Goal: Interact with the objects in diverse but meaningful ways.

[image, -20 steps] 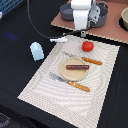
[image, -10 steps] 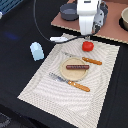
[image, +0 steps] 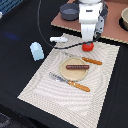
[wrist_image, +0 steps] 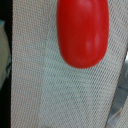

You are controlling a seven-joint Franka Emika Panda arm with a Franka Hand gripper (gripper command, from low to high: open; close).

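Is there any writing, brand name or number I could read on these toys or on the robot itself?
None can be read in either view.
The robot arm, the pale blue cup, the red tomato and the woven placemat show no lettering or signs; any small print would be lost in the blur.

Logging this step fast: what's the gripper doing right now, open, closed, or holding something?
Gripper: low over the tomato on the placemat; it is part open, not yet holding anything.
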